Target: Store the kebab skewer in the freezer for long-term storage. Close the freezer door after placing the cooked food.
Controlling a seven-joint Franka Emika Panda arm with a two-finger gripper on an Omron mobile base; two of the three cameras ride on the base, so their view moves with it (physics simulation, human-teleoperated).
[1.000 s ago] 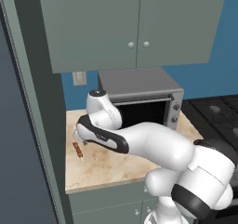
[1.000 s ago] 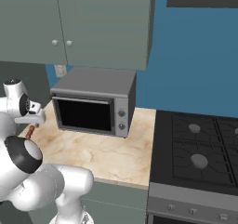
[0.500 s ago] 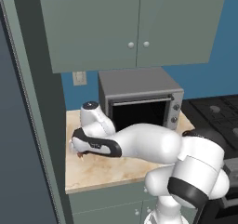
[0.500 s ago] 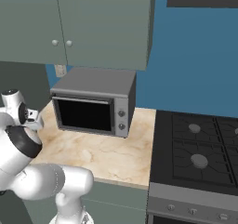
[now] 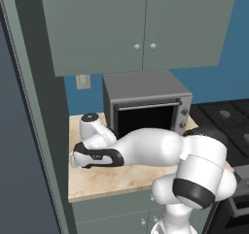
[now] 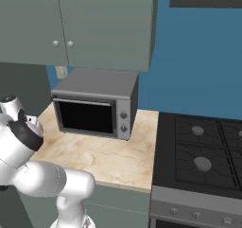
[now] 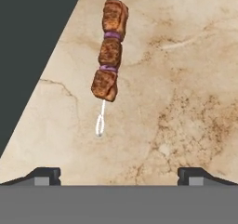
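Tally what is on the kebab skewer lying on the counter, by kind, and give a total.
On the kebab skewer, lying on the marble counter in the hand view:
Reddish-brown meat chunks: 3
Purple slices between the chunks: 2
Pale stick with a loop end: 1
Total: 6

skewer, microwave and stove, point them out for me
skewer (image 7: pixel 110 52), hand view, on the middle meat chunk
microwave (image 6: pixel 97 83), right base view, on its grey top
stove (image 6: pixel 201 151), right base view, on the black cooktop between burners
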